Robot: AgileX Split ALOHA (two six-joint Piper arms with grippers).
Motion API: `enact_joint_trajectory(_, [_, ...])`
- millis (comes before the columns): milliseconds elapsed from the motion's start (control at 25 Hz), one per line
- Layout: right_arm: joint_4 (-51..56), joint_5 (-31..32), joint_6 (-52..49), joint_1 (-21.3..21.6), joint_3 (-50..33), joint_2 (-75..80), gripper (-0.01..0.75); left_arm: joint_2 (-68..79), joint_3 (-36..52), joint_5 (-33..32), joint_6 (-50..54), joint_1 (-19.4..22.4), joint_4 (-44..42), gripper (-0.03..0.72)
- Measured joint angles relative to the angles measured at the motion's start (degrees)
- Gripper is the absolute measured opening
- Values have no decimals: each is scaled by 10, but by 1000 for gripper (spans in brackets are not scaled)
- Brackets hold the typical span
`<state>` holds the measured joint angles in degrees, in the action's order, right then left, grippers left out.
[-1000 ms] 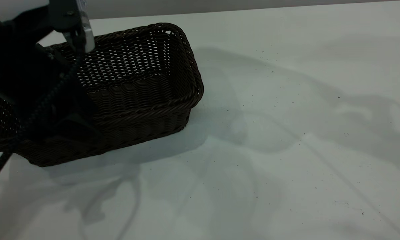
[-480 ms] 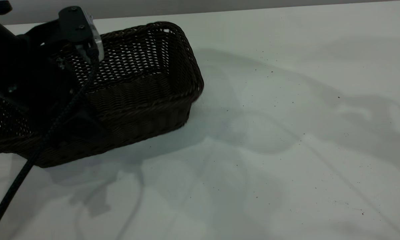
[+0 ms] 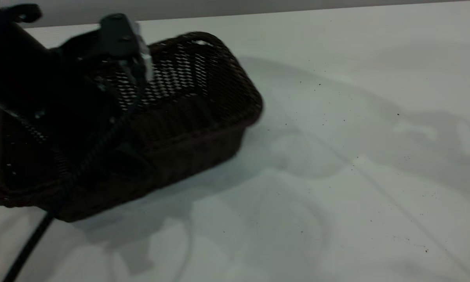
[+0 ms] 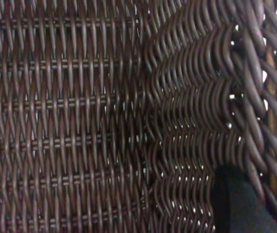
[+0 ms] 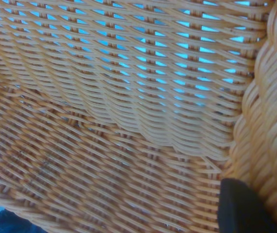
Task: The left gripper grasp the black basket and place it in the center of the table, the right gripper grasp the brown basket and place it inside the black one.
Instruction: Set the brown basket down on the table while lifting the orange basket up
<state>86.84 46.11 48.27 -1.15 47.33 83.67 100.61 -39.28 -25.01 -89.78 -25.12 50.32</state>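
At the left side of the table (image 3: 336,176), the left gripper (image 3: 113,156) reaches into the black basket (image 3: 203,117) at its near long wall; whether its fingers are clamped on the wall I cannot tell. In the right wrist view, one black fingertip (image 5: 243,206) lies against the brown basket (image 5: 104,121); the fingers' spread is hidden.

Left gripper (image 3: 113,156) reaching into black basket (image 3: 203,117), basket on white table (image 3: 336,176), black cable trailing.

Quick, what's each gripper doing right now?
Left gripper: at the black basket's near wall; grip cannot be told.
Right gripper: at the brown basket; cannot be told.
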Motion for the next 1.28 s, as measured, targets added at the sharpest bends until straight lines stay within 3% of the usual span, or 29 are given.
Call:
enact_joint_trajectory(280, [-1, 0, 10, 0, 0, 0, 99, -1, 0, -18, -1, -59, -54, 143])
enact_joint_trajectory(600, [-1, 5, 25, 0, 0, 0, 99, -1, 0, -22, -2, -82, -152, 140])
enact_joint_trajectory(920, [-1, 6, 25, 0, 0, 0, 99, 1, 0, -25, -2, -82, -142, 140])
enact_joint_trajectory(1280, [-1, 6, 27, 0, 0, 0, 99, 2, 0, -27, -3, -82, -55, 140])
